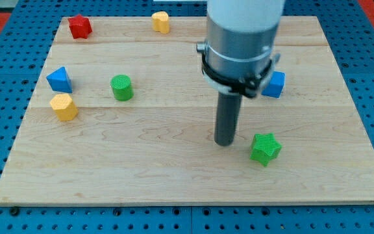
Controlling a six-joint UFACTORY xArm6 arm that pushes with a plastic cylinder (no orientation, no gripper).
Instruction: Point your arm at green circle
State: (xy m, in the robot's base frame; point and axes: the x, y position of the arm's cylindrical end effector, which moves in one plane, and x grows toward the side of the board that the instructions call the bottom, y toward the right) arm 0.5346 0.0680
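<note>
**Clerk:** Item one, the target?

**Operator:** Green circle (121, 87), standing upright on the wooden board (174, 175), toward the view's left, mid-height. Nearest neighbours: blue triangular block (59, 79) and yellow block (63, 106), both further to the view's left.

**Clerk:** Item two, your rod?

**Operator:** My tip (224, 142) rested on the board right of centre, just beside the green star (265, 148) but apart from it. No hand was fitted, only the bare rod, so nothing was clenched, released or grasped.

**Clerk:** Remaining stock?

**Operator:** Red block (80, 26) at the view's top left; second yellow block (160, 21) at top centre; blue cube (275, 84), partly hidden behind the arm's housing.

**Clerk:** Progress?

**Operator:** As I judged it, little done. My tip stood well apart from the green circle, with open board between them. Left to do: travel toward the view's left and slightly up, stopping short of the circle.
</note>
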